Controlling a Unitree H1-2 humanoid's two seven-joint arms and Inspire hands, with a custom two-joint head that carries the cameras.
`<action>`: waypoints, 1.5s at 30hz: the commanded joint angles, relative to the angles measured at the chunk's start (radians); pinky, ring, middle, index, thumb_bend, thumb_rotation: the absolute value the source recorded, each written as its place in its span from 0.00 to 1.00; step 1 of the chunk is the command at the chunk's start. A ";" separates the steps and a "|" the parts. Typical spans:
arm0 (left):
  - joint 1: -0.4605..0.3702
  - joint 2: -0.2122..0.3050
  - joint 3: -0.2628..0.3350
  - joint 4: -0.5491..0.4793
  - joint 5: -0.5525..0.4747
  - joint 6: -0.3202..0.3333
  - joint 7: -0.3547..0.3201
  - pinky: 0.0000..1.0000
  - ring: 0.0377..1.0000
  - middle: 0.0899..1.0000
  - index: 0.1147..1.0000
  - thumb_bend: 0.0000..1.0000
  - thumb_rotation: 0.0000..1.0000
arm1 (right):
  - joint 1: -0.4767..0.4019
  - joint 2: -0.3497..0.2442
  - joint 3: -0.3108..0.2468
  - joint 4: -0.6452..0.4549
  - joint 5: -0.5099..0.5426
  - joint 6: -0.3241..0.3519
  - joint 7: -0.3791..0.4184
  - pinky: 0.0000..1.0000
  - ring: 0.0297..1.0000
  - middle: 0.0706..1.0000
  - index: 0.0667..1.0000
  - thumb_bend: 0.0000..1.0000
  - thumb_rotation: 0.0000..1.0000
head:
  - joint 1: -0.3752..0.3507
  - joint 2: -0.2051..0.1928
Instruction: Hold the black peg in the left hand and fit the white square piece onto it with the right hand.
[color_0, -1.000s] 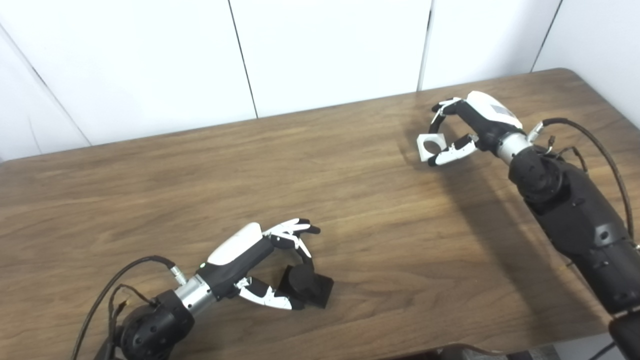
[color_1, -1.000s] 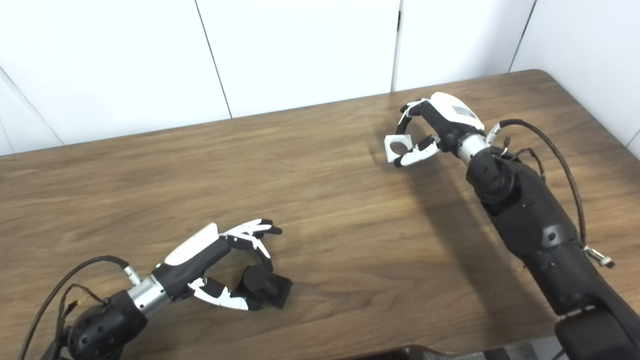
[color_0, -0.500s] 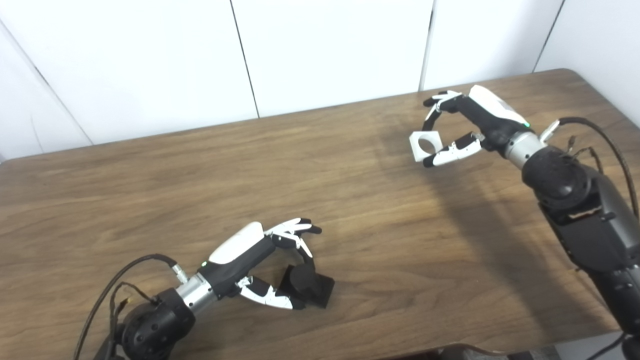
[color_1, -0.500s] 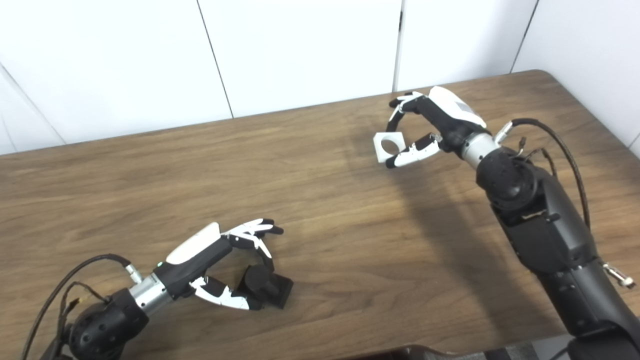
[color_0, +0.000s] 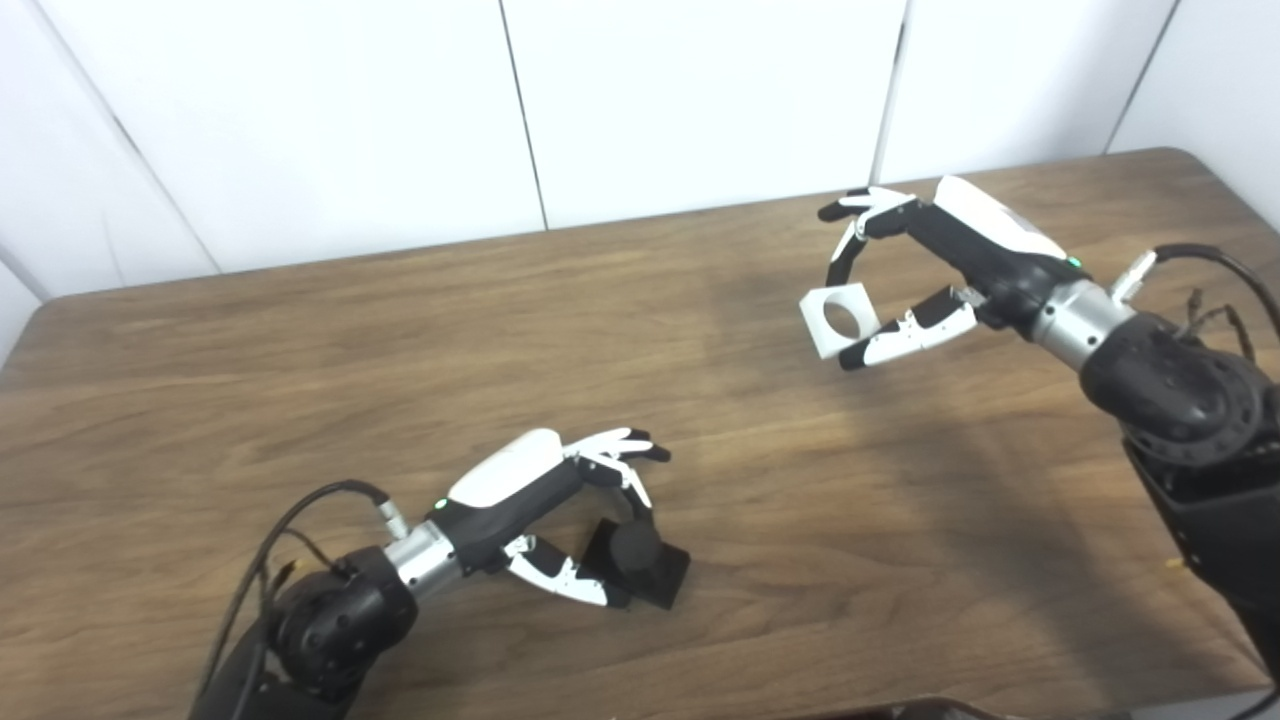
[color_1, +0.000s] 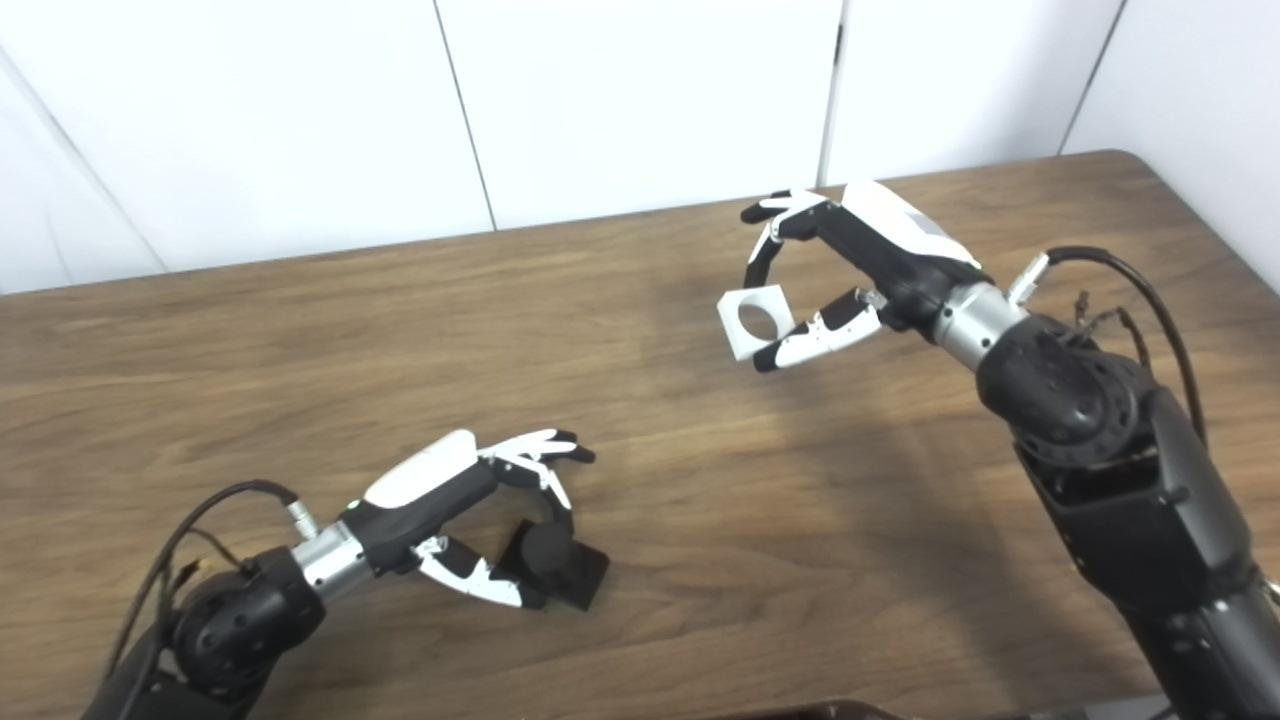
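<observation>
Right hand (color_0: 940, 270) pinches the white square piece (color_0: 838, 319) between fingers (color_0: 843, 262) and thumb above the table (color_0: 300, 360); left hand (color_0: 540, 500) fingers grip the black peg (color_0: 640, 562).

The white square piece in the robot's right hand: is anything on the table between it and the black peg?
Nothing visible: only bare table lies between the white square piece in the right hand and the black peg in the left hand.

brown wooden table (color_0: 300, 330) before white panelled wall (color_0: 300, 120)
</observation>
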 joint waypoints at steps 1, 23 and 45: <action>0.002 0.013 -0.029 0.067 0.084 0.050 -0.036 0.85 0.94 0.88 0.43 0.52 0.08 | -0.024 -0.014 0.000 -0.064 0.018 -0.001 0.014 0.84 0.94 0.86 0.44 0.52 0.14 | 0.007 0.002; -0.026 -0.005 -0.056 0.081 0.116 0.097 -0.044 0.87 0.94 0.87 0.42 0.52 0.08 | -0.035 0.028 0.084 -0.211 0.086 -0.004 0.100 0.82 0.95 0.86 0.44 0.52 0.14 | 0.073 0.022; -0.029 -0.019 -0.067 0.081 0.114 0.112 -0.048 0.87 0.95 0.88 0.42 0.52 0.08 | -0.096 0.128 0.250 -0.156 0.003 -0.026 0.169 0.79 0.96 0.86 0.44 0.52 0.15 | 0.098 0.031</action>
